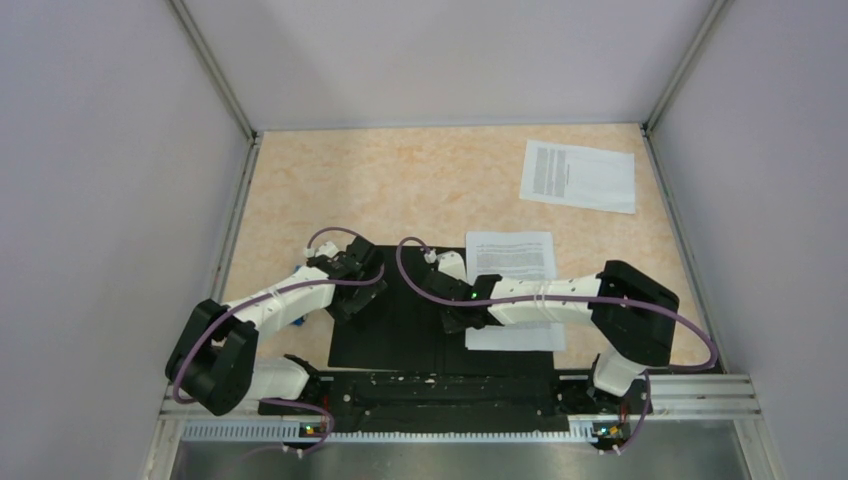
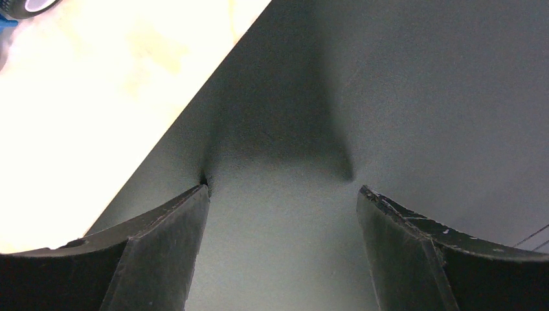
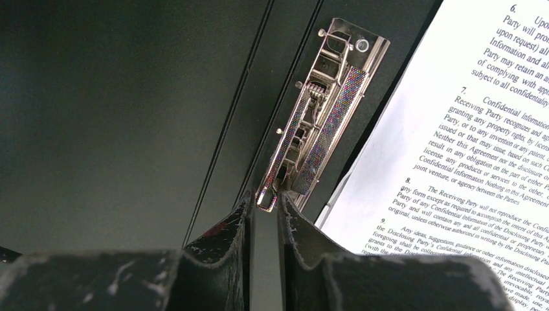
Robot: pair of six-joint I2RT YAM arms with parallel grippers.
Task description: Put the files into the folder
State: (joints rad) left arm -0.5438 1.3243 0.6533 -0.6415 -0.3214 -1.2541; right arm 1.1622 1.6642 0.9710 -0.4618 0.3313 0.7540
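The folder lies open on the table, black inside up. Its metal spine clip runs down the middle. One printed sheet lies on the folder's right half, partly under my right arm, and shows in the right wrist view. A second sheet lies on the table at the far right. My left gripper is open, its fingertips down on the folder's left cover near its edge. My right gripper is shut on the near end of the clip's lever.
A small blue block peeks out under my left arm, on the beige table beside the folder's left edge. Grey walls close in the table on three sides. A metal rail runs along the near edge.
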